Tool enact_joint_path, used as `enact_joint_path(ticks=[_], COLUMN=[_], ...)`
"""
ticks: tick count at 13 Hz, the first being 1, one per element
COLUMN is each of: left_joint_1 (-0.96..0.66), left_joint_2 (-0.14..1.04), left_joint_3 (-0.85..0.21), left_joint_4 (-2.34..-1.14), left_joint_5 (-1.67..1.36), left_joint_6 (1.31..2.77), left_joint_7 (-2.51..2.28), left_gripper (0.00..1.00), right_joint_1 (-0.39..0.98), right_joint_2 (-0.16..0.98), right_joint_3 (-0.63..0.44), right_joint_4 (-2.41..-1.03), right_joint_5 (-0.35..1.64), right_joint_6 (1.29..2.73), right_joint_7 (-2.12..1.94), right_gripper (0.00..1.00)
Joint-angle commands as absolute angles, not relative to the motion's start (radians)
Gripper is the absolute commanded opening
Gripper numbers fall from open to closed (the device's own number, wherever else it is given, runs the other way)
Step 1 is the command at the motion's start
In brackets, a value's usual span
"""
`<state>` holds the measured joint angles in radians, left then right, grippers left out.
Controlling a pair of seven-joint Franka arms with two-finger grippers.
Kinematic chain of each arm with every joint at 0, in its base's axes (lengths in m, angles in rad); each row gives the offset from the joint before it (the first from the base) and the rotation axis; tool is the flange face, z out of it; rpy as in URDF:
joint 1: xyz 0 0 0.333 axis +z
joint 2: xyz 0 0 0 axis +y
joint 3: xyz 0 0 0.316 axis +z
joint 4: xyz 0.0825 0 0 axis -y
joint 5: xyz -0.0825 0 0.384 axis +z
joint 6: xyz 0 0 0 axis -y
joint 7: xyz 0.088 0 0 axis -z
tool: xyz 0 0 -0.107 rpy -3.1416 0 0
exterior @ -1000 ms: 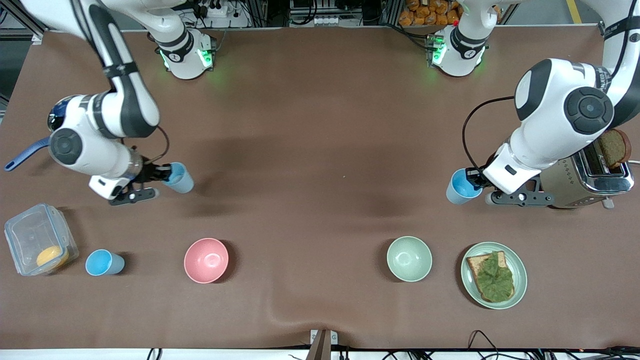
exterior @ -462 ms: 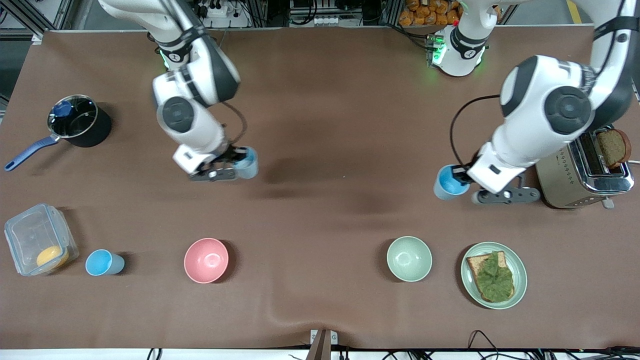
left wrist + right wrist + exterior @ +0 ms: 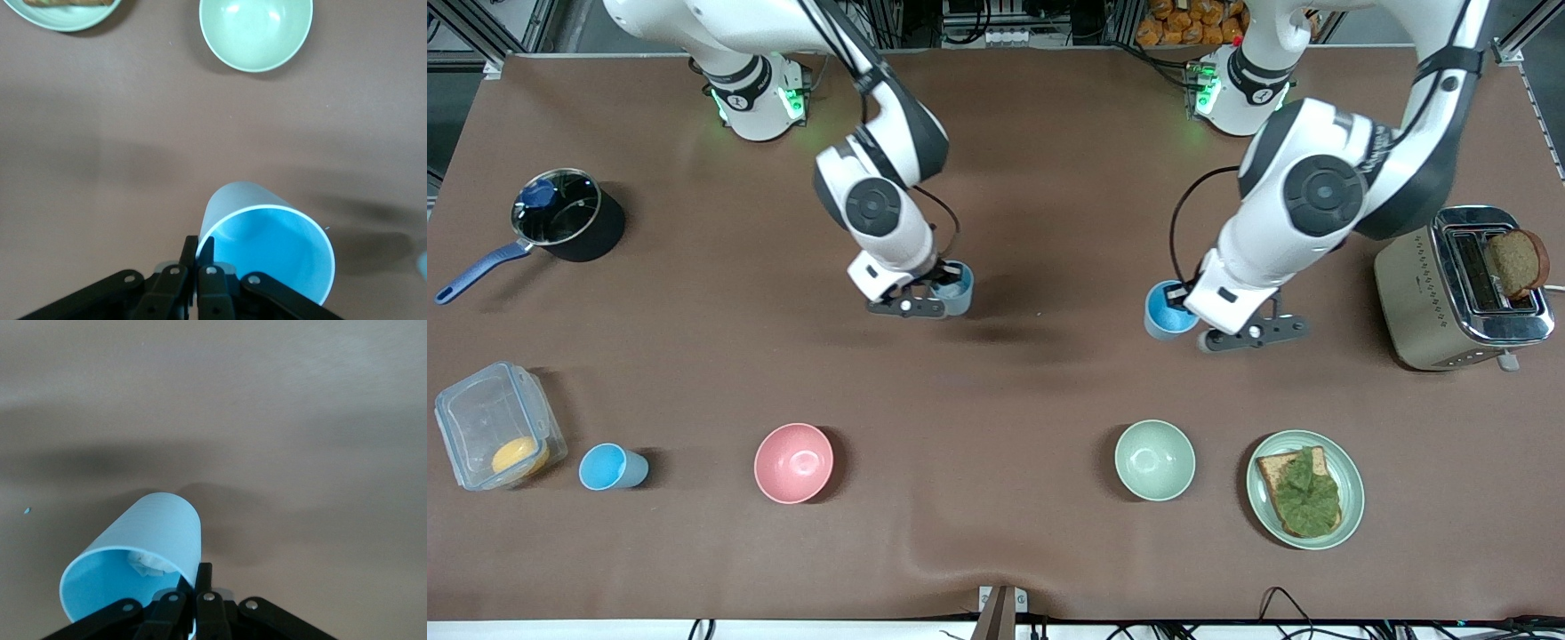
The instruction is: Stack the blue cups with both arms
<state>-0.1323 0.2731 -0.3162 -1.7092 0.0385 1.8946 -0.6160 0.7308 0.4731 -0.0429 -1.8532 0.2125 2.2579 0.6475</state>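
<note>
My right gripper [image 3: 943,284] is shut on the rim of a blue cup [image 3: 959,290], held over the bare middle of the table. In the right wrist view the gripper [image 3: 197,577] pinches that cup's wall [image 3: 143,540], and a white scrap shows inside it. My left gripper [image 3: 1183,304] is shut on the rim of a second blue cup [image 3: 1163,311], held over the table toward the left arm's end. In the left wrist view the gripper [image 3: 199,244] pinches that cup [image 3: 267,250]. A third blue cup [image 3: 609,468] stands on the table near the right arm's end.
A pink bowl [image 3: 793,462], a pale green bowl [image 3: 1154,460] and a plate of toast with greens [image 3: 1304,489] line the near part of the table. A toaster [image 3: 1463,289], a black pot [image 3: 565,213] and a clear container [image 3: 494,436] stand at the ends.
Both arms have carried their cups toward the middle of the table. The right arm moved much farther, from beside the pot. The two held cups are now closer together.
</note>
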Motion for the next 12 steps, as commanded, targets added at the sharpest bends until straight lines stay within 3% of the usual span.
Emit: enact_joint_path(ticks=[1, 2, 3, 4, 5, 6, 9, 12], left_joint_1=[-0.129, -0.129, -0.129, -0.13, -0.138, -0.152, -0.17, -0.248], left_joint_2=[0.275, 0.275, 0.275, 0.276, 0.293, 0.301, 0.317, 0.339], left_joint_3=[-0.313, -0.313, -0.314, -0.314, -0.314, -0.313, -0.314, -0.314], left_joint_4=[-1.7, -1.703, -1.704, -1.703, -1.695, -1.694, -1.675, -1.669], left_joint_5=[0.02, 0.021, 0.02, 0.02, 0.02, 0.02, 0.02, -0.009], left_joint_6=[1.875, 1.875, 1.875, 1.875, 1.876, 1.882, 1.887, 1.888], left_joint_7=[-0.629, -0.627, -0.629, -0.63, -0.634, -0.638, -0.699, -0.814], left_gripper=[0.0, 0.0, 0.0, 0.0, 0.0, 0.0, 0.0, 0.0], right_joint_1=[0.764, 0.762, 0.756, 0.753, 0.75, 0.744, 0.671, 0.588], right_joint_2=[0.538, 0.541, 0.54, 0.538, 0.535, 0.531, 0.529, 0.483], right_joint_3=[-0.058, -0.058, -0.058, -0.058, -0.058, -0.061, -0.064, -0.066], right_joint_4=[-1.807, -1.801, -1.798, -1.792, -1.786, -1.772, -1.616, -1.554], right_joint_5=[0.245, 0.248, 0.249, 0.249, 0.249, 0.249, 0.247, 0.235], right_joint_6=[2.284, 2.283, 2.275, 2.27, 2.269, 2.247, 1.992, 1.889], right_joint_7=[0.696, 0.698, 0.696, 0.693, 0.689, 0.687, 0.683, 0.64], right_gripper=[0.0, 0.0, 0.11, 0.56, 0.84, 1.0, 1.0, 1.0])
